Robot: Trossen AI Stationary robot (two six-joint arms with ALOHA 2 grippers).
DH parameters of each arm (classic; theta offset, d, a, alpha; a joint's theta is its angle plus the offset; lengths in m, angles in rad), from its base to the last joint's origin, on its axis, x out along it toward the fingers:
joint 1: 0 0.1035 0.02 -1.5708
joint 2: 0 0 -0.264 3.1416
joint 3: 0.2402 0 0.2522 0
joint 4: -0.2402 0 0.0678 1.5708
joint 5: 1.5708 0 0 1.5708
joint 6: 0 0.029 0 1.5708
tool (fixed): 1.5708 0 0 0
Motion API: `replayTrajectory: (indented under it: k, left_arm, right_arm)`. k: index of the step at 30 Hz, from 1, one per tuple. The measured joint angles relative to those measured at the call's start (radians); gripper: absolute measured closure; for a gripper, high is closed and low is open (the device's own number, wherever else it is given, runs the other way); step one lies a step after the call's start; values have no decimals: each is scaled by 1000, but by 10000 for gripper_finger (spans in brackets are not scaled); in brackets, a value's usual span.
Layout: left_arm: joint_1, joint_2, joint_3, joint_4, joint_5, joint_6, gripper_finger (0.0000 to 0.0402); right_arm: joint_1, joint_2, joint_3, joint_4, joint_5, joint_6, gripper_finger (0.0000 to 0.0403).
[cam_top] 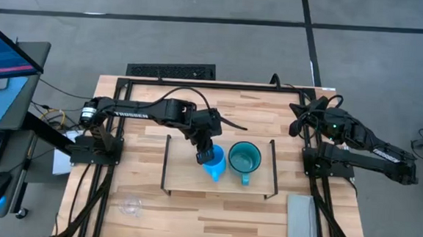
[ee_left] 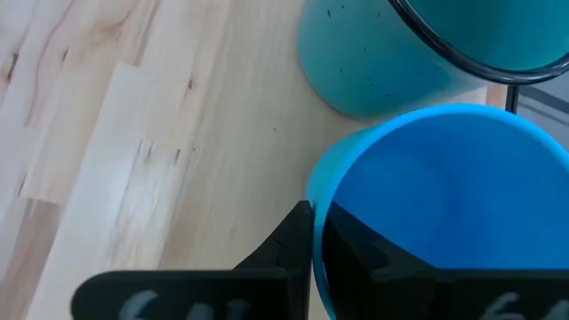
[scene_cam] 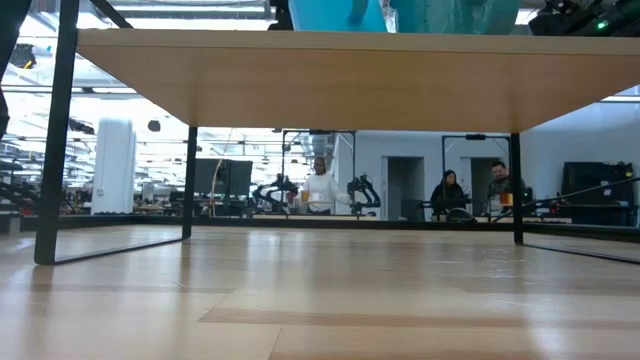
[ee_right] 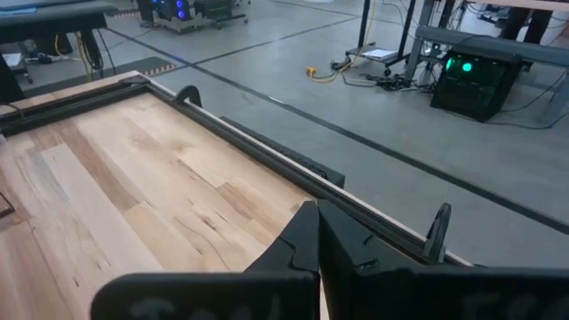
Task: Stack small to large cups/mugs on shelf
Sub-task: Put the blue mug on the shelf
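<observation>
Shelf (cam_top: 182,181) at the middle of the table (cam_top: 154,218), serving as landmark. Clear glass cup (cam_top: 131,205) on the table off the shelf's near left corner. Blue mug (cam_top: 214,166) on the shelf board, its rim clamped by the left gripper (cam_top: 202,155). Teal mug (cam_top: 244,159) just beside it on the shelf. Right gripper (cam_top: 300,118) beyond the shelf's far right end, fingers pressed together, empty.

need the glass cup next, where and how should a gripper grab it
Grip the clear glass cup across its rim or wall, coming from straight above. It sits alone on the tabletop, off the shelf, with free space all round. Whether it stands upright is unclear.
</observation>
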Motion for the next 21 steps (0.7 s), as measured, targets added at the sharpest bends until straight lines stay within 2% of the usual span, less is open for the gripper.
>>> replayTrajectory:
  k: [9, 21]
  left_arm:
    - [1, 0, 0, 2, -1, 3, 382]
    - [1, 0, 0, 3, 36, -13, 288]
  right_arm:
    - [0, 0, 0, 0, 0, -3, 385]
    - [0, 0, 0, 0, 0, -3, 386]
